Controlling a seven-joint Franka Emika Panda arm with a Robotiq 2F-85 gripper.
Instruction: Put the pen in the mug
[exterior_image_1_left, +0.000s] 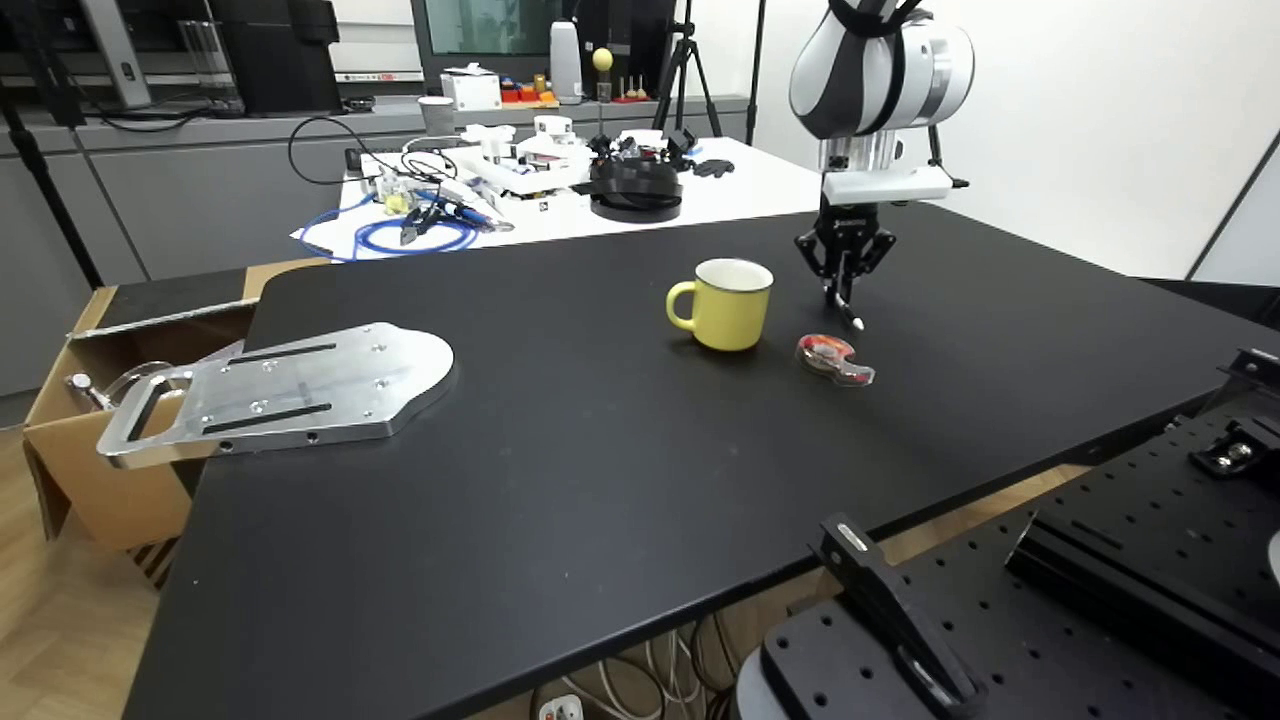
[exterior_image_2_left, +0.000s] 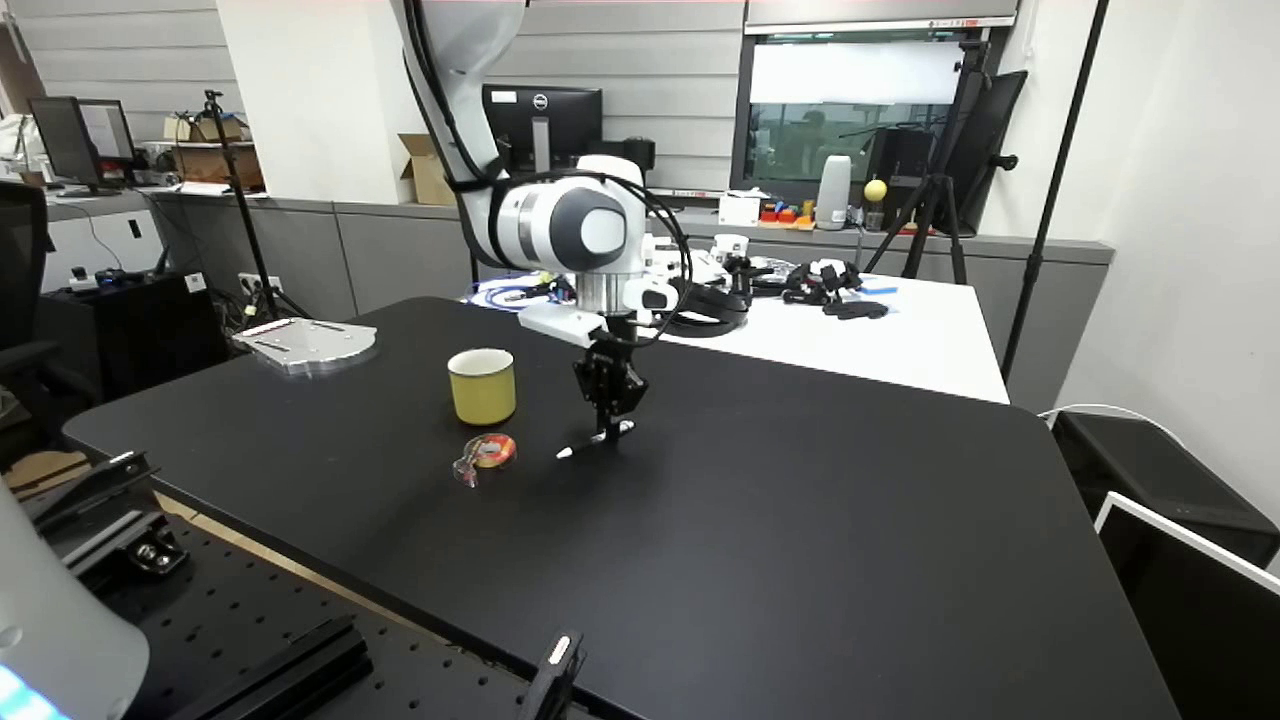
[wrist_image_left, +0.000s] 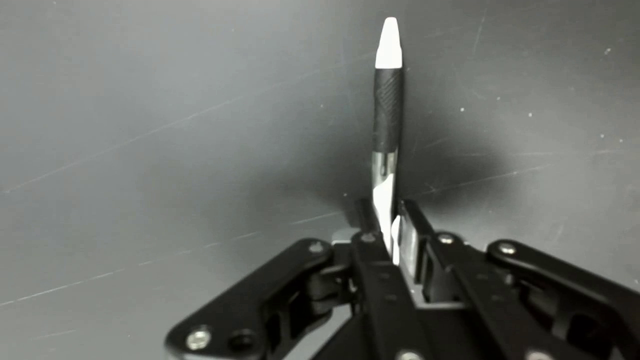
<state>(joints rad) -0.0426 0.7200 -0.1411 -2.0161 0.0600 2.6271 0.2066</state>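
The pen has a white tip, a dark grip and a metal and white section. In the wrist view it points straight up the picture, away from the fingers. My gripper has its fingers close together around the pen's rear part, with little or no gap on each side. In both exterior views the gripper is low at the tabletop, and the pen lies at table height. The yellow-green mug stands upright beside the gripper, apart from it. Its handle shows in an exterior view; its inside bottom is hidden.
A flat clear-and-red round object lies on the black table near the mug and pen. A metal plate with a handle lies at the table edge. A white table with cables and parts adjoins it.
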